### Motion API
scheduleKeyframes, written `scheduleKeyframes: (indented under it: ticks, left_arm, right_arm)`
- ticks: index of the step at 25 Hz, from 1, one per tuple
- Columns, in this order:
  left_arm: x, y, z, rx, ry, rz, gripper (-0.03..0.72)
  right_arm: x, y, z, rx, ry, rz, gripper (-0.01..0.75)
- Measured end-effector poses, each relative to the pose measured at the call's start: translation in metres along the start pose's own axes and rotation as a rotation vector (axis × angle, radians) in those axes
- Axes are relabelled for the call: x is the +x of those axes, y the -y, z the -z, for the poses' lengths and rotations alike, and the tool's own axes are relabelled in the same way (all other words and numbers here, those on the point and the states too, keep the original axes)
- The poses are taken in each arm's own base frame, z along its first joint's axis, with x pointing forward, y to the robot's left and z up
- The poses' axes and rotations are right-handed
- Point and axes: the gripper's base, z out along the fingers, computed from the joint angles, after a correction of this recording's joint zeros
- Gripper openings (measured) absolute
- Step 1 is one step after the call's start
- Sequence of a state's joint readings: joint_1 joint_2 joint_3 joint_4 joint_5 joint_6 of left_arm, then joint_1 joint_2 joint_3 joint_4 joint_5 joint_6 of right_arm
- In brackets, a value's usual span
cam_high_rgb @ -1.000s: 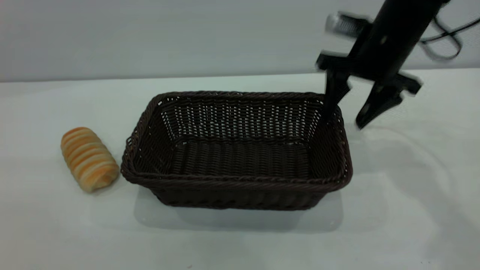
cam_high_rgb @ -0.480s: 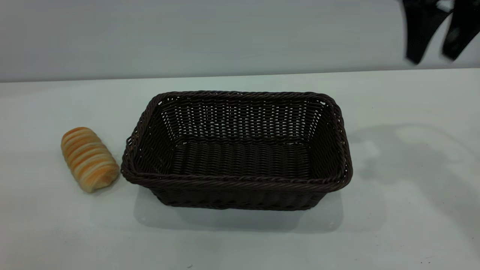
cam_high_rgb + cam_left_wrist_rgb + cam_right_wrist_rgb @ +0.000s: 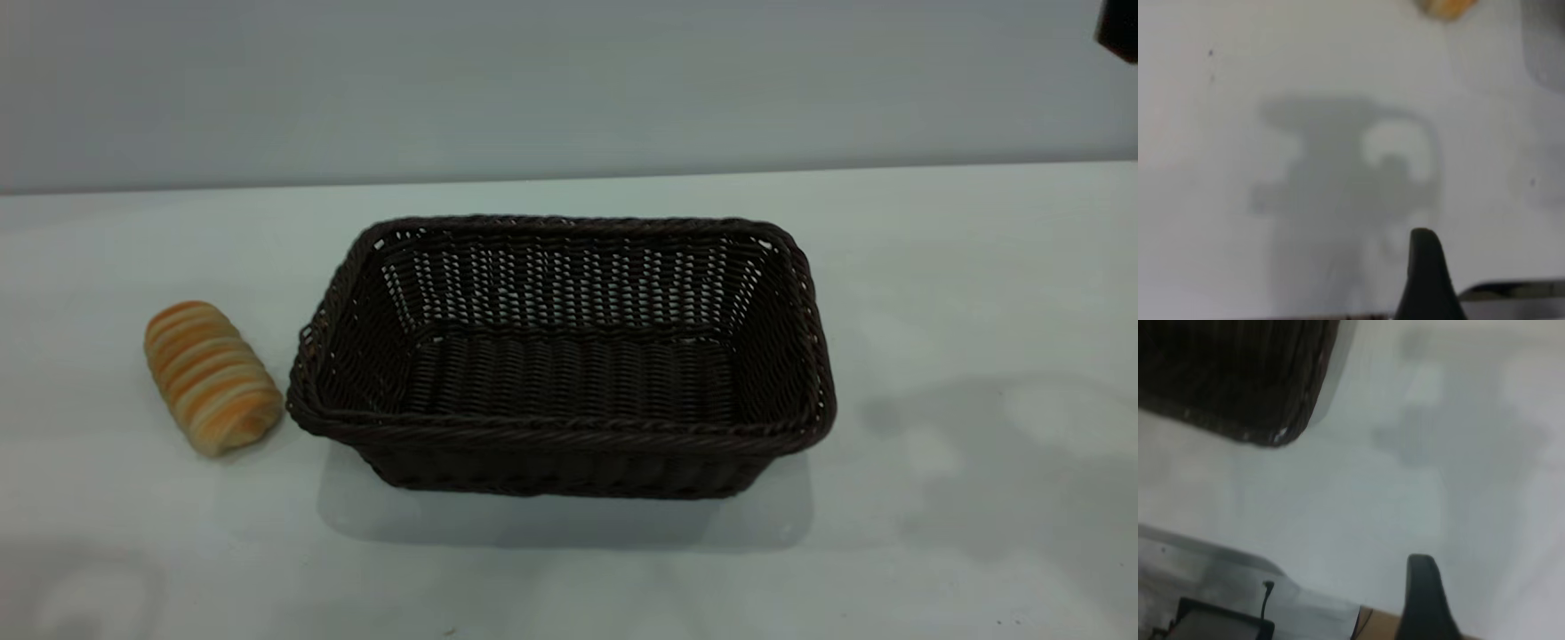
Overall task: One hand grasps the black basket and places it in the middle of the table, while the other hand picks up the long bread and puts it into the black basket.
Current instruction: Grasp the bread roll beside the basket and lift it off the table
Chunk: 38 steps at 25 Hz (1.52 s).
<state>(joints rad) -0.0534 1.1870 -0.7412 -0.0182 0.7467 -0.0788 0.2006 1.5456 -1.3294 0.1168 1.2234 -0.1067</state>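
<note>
black basket (image 3: pixel 562 356) sits mid-table (image 3: pixel 933 551), empty | long bread (image 3: pixel 211 377) lies on the table just beside its left end | right claw (image 3: pixel 1120 31) up at far right corner; can't tell either claw's opening

place: lab-type test bench | evidence: bare white table (image 3: pixel 933 267); plain grey wall (image 3: pixel 533 80)

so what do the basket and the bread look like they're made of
The black basket looks like woven wicker or plastic rattan, matt dark brown-black, with light showing through the weave. The long bread has a matt golden crust with pale stripes; real or imitation, it cannot be told.
</note>
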Motion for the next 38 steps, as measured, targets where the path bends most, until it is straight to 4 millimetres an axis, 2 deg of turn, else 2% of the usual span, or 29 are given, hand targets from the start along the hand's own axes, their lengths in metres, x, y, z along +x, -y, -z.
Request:
scheduleKeyframes:
  ticks: [3, 7, 12, 16, 22, 27, 29, 31, 35, 38]
  left_arm:
    - [-0.028, 0.003, -0.022, 0.009, -0.039, 0.029, 0.539]
    - [-0.059, 0.006, -0.063, 0.004, -0.126, 0.039, 0.539]
    - [-0.093, 0.009, -0.12, -0.006, -0.208, 0.051, 0.539]
    - [-0.115, 0.01, -0.158, -0.01, -0.194, 0.099, 0.539]
    - [-0.133, 0.013, -0.201, 0.001, -0.182, 0.134, 0.539]
    - [-0.126, 0.012, -0.235, -0.005, -0.204, 0.136, 0.525]
    - [-0.123, 0.011, -0.243, -0.007, -0.212, 0.136, 0.487]
    - [-0.124, 0.011, -0.245, -0.007, -0.211, 0.135, 0.399]
    - [-0.125, 0.011, -0.243, -0.004, -0.206, 0.112, 0.115]
    - [-0.13, 0.01, -0.23, -0.014, -0.191, 0.079, 0.062]
  right_arm:
    - [0.015, -0.007, 0.008, -0.005, 0.008, 0.02, 0.55]
    - [0.029, -0.01, 0.021, -0.005, 0.043, 0.028, 0.55]
    - [0.036, -0.011, 0.032, -0.001, 0.073, 0.033, 0.55]
    - [0.038, -0.012, 0.035, 0.001, 0.084, 0.034, 0.55]
    - [0.038, -0.012, 0.035, 0.002, 0.084, 0.034, 0.55]
    - [0.038, -0.012, 0.035, 0.002, 0.084, 0.034, 0.55]
    - [0.038, -0.012, 0.035, 0.002, 0.084, 0.034, 0.55]
    - [0.038, -0.012, 0.035, 0.002, 0.084, 0.034, 0.55]
    - [0.038, -0.012, 0.035, 0.002, 0.084, 0.034, 0.55]
    - [0.038, -0.012, 0.035, 0.002, 0.084, 0.034, 0.55]
